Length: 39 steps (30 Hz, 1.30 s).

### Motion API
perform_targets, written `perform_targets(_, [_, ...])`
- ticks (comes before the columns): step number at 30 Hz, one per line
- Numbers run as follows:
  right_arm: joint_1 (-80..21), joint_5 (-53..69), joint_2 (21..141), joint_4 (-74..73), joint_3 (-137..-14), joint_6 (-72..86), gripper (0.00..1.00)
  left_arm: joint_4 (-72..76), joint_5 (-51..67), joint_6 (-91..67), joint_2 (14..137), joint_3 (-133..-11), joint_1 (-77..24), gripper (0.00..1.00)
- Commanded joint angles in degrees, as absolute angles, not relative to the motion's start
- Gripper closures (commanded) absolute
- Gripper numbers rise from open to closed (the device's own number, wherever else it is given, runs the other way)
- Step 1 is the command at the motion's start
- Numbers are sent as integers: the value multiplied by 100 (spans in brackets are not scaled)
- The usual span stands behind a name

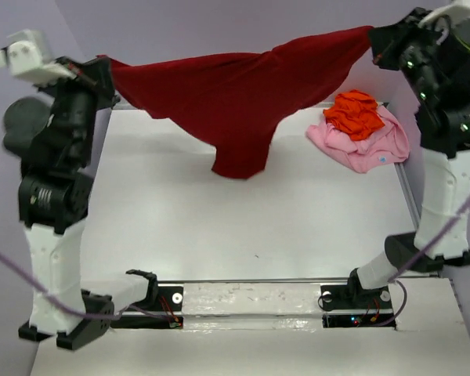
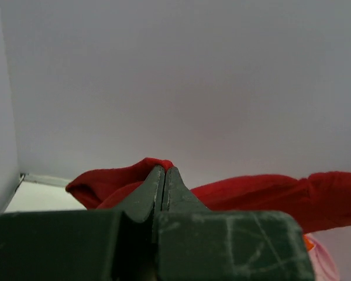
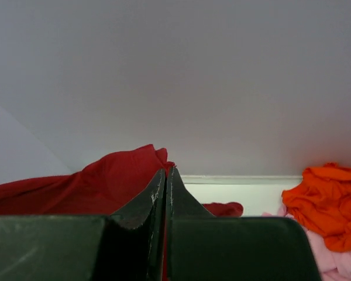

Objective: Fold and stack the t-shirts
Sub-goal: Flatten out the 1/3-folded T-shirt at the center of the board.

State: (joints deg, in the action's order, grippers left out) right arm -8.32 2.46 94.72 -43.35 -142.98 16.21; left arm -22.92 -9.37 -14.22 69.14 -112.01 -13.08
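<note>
Holding the dark red t-shirt (image 1: 235, 102) up in the air, stretched like a hammock between both arms above the far half of the table (image 1: 180, 227). Its lowest fold hangs mid-span; from above I cannot tell whether it touches the surface. Left end effector (image 2: 165, 168) is clenched on a bunched bit of red cloth at the shirt's left end, jaws pressed together, fabric peeking out at the tips. Right end effector (image 3: 165, 170) is likewise clamped on the right end, with a red sliver between its jaws. Both grips sit high, near the back wall. The orange t-shirt (image 1: 354, 112) lies crumpled on top of the light pink t-shirt (image 1: 372, 147), a heap at the far right of the table just beside the right arm, neither folded.

My read: the step in hand is spreading the red one flat, early in the task. To do it well I'd hold the two pinches level and taut enough to take out the sag, and set the hanging edge on the bare middle first. Then I'd draw back toward the arm bases so the body lays out without wrinkles. Steer away from the orange/pink heap. Both grips look like small pinches, so move slowly or the cloth may slip.
</note>
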Motion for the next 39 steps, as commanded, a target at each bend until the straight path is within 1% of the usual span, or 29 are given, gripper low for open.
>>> perform_targets(1, [-826,343,8404,-3745,-13625,1608,100,-1591,-818,-1503,5918,-10681,-1318,100])
perform_targets(2, [-826,325,8211,-3727,-13301,1600,100,-1591,-765,-1529,5776,-10592,-1310,100])
perform_targets(3, [-826,316,7852,-3692,-13176,1600,100,-1617,-747,-1590,5670,-10530,-1318,100])
perform_targets(6, [-826,211,7271,-3665,-12894,1591,100,-1653,-607,-1757,5257,-10258,-1310,100])
perform_targets(9, [-879,158,7075,-3674,-13007,1573,100,-1617,-466,-1854,5186,-10152,-1310,100])
perform_targets(12, [-932,88,7276,-3726,-13543,1564,100,-1608,-378,-1916,5448,-10309,-1318,100])
perform_targets(16, [-932,53,8128,-3718,-14402,1521,100,-1652,-431,-1864,6151,-11029,-1310,100])
perform_targets(17, [-932,27,8591,-3683,-14562,1494,100,-1661,-448,-1846,6344,-11169,-1318,100])
perform_targets(18, [-932,35,8874,-3648,-14755,1459,100,-1687,-657,-1776,6789,-11319,-1318,100])
perform_targets(19, [-932,-226,9155,-3604,-14913,1424,100,-1757,-790,-1758,7046,-11694,-1310,100])
perform_targets(20, [-932,-263,9767,-3577,-15298,1406,100,-1801,-965,-1653,7301,-11864,-1310,100])
perform_targets(21, [-932,-281,10069,-3551,-15484,1398,100,-1810,-1237,-1618,7826,-12152,-1310,100])
perform_targets(24, [-853,-141,10843,-3332,-15583,1529,100,-1933,-1676,-1512,8646,-12532,-1283,100])
perform_targets(26, [-721,-210,11930,-3261,-15670,1573,100,-1873,-1906,-1661,9628,-12726,-1187,100])
perform_targets(27, [-721,-228,12170,-3200,-15593,1565,100,-1776,-2029,-1635,9798,-12605,-1169,100])
perform_targets(29, [-650,-211,12601,-3120,-15434,1582,100,-1040,-2345,-1538,9992,-12158,-1125,100])
perform_targets(31, [-545,-124,13162,-2945,-15180,1591,100,-704,-2408,-1564,10308,-11684,-1020,100])
perform_targets(33, [-545,-184,13498,-2805,-15109,1521,100,-379,-2391,-1626,10589,-11419,-845,100])
perform_targets(34, [-484,-176,13839,-2795,-15222,1521,100,-221,-2365,-1730,10669,-11052,-774,100])
perform_targets(37, [-370,-202,14324,-2795,-15433,1521,100,280,-1969,-1933,10994,-10514,-510,100])
perform_targets(39, [-317,-159,14449,-2778,-15460,1503,100,273,-1864,-1898,11327,-10494,-449,100])
